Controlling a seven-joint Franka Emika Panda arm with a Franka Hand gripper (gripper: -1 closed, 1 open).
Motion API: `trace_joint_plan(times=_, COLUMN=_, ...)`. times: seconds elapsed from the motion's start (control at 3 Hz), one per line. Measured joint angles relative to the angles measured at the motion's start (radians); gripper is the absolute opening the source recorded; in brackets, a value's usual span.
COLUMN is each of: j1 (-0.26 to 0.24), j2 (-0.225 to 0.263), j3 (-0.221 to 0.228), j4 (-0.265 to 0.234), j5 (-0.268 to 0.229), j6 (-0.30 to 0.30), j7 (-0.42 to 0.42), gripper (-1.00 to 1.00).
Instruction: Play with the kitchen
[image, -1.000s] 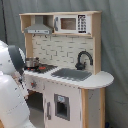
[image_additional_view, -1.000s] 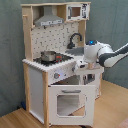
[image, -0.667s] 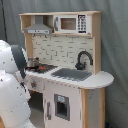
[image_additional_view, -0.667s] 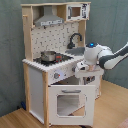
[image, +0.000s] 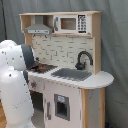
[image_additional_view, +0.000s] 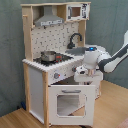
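Grey curtain fills the background of both exterior views. Centre frame stands the kitchen (image_additional_view: 55, 70), white and pale wood, with hood and microwave (image: 72, 23) on top. Its oven door (image_additional_view: 70, 102) hangs open at lower centre of the second exterior view. From the right edge the white arm reaches in; its gripper (image_additional_view: 81, 75) sits just above the door's top edge, jaws' state unclear. A pot (image_additional_view: 48, 55) rests on the stovetop.
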Motion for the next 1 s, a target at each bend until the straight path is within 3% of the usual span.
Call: trace_joint_plan(times=1.0, j1=0.001, j2=0.121, j3=0.092, j4=-0.027, j5=0.000, j6=0.114, j7=0.259, gripper=-1.00)
